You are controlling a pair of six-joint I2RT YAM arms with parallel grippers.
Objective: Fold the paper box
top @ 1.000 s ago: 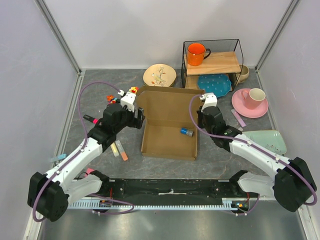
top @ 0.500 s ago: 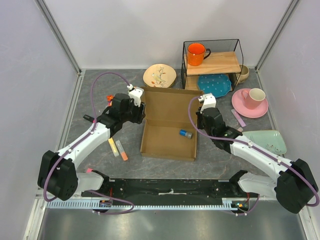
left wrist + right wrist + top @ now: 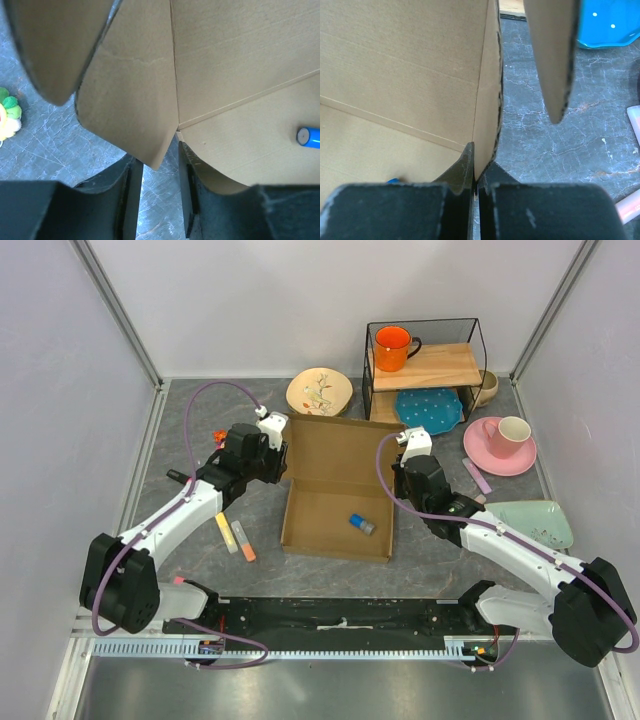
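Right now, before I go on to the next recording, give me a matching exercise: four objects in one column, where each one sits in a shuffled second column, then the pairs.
Things:
1. orange mug
2. blue plate
3. pink cup
4. small blue cylinder

Places:
A. on the pink saucer
B. inside the paper box
C. on top of the wooden shelf board
D. beneath that shelf board

Pairs: 1-C; 2-D; 3-A; 4-B
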